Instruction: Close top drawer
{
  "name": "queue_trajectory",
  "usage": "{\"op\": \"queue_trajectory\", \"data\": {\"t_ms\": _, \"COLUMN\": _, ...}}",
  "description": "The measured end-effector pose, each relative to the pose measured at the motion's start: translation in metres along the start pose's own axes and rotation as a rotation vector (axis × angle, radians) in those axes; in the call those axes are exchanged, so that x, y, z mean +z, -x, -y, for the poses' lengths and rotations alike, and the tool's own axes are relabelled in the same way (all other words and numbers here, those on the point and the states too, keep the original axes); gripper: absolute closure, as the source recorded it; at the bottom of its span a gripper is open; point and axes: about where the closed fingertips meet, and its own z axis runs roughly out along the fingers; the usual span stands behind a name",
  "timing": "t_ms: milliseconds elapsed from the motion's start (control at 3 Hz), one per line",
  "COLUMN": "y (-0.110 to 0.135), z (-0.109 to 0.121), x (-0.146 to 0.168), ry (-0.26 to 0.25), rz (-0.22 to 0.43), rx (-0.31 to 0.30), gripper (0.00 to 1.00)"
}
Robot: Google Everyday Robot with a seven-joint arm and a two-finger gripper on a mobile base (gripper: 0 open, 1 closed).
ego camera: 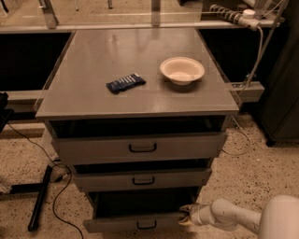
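The grey cabinet has three drawers, all pulled partly out. The top drawer stands open a little, with a black handle at its front. My gripper is low at the right, at the right end of the bottom drawer, far below the top drawer. My white arm reaches in from the lower right corner.
A white bowl and a dark blue snack packet lie on the cabinet top. The middle drawer is also ajar. Black cables and a dark bar lie on the speckled floor at the left. A power strip sits behind.
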Motion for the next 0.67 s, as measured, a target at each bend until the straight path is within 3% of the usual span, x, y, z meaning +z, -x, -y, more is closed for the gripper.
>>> {"op": "queue_trajectory", "data": {"t_ms": 333, "y": 0.0018, "z": 0.0004, "x": -0.0018, "ry": 0.000, "rz": 0.000, "rx": 0.000, "gripper": 1.00}}
{"op": "queue_trajectory", "data": {"t_ms": 667, "y": 0.0018, "z": 0.0004, "x": -0.0018, "ry": 0.000, "rz": 0.000, "rx": 0.000, "gripper": 0.82}}
